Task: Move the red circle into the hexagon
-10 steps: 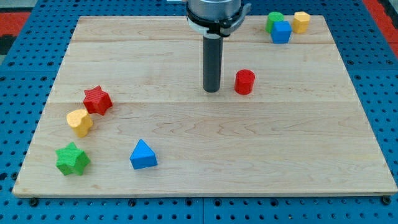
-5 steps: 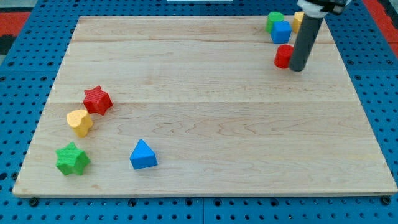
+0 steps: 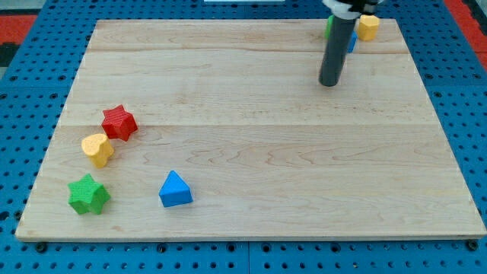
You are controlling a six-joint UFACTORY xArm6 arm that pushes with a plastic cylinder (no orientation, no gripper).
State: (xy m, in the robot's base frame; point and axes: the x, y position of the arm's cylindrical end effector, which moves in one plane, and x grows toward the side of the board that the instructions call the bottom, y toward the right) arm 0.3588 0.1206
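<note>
No pincer was fitted, so no opening could be told; the tip [image 3: 329, 84] was set on the table [image 3: 228, 167], with the yellow hexagon [image 3: 369, 27] up-right of it, and the red circle was nowhere seen, judged hidden behind the rod.

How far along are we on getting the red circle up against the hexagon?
Cannot confirm it is done. The red circle is not visible now; it may be hidden behind my rod. My tip rests on the board below the top-right cluster, where the yellow hexagon shows, with slivers of blue and green blocks. Contact still needs checking.
</note>
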